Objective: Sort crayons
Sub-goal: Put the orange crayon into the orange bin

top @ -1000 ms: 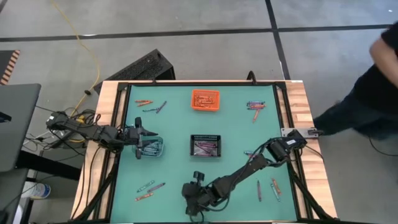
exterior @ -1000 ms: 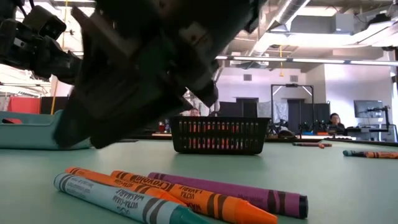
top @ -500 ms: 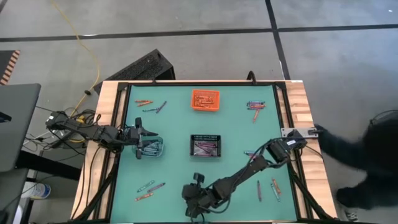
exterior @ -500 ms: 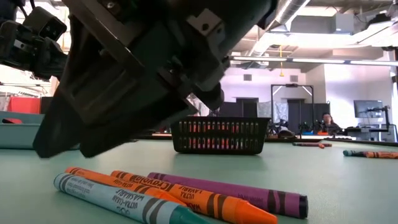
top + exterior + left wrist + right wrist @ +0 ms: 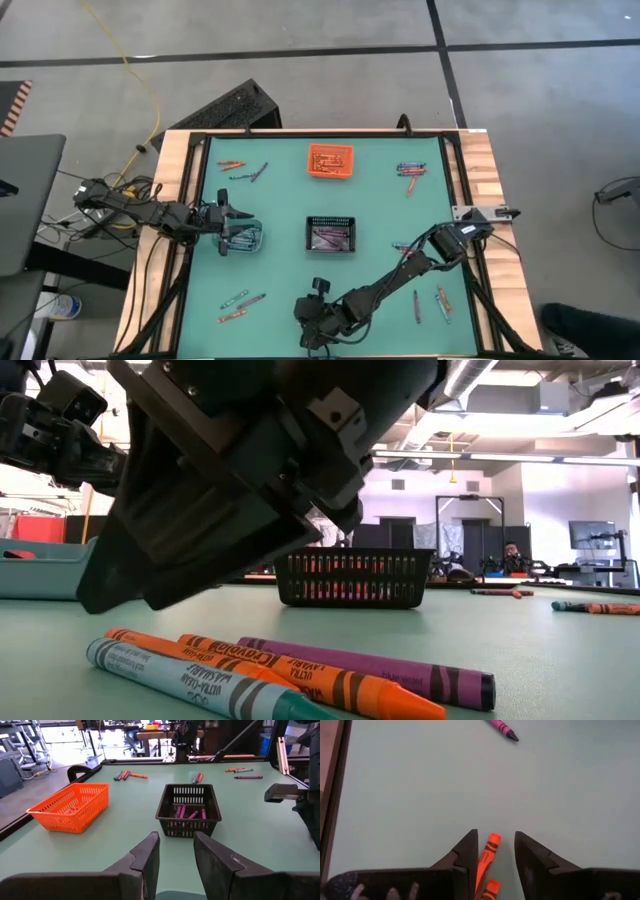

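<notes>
Sorting partly done: purple paper-wrapped crayons [image 5: 189, 813] already in black mesh bin [image 5: 188, 810]; loose clusters still lie near table corners

Right gripper [image 5: 493, 852] low near front edge, fingers spread, empty, astride orange crayon [image 5: 487, 857]

Left gripper [image 5: 175, 855] parted, empty, above teal tray [image 5: 247, 240]; open mat between bins

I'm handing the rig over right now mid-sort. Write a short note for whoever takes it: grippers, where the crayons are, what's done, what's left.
Right gripper: open, low near the table's front edge, fingers astride an orange crayon, nothing gripped.
Left gripper: open, empty, over the clear bin at the left.
Done: purple crayons lie in the black bin, some crayons in the orange bin and the clear bin.
Left: loose groups at far left, far right, near left, near right, plus the four at the front.
</notes>
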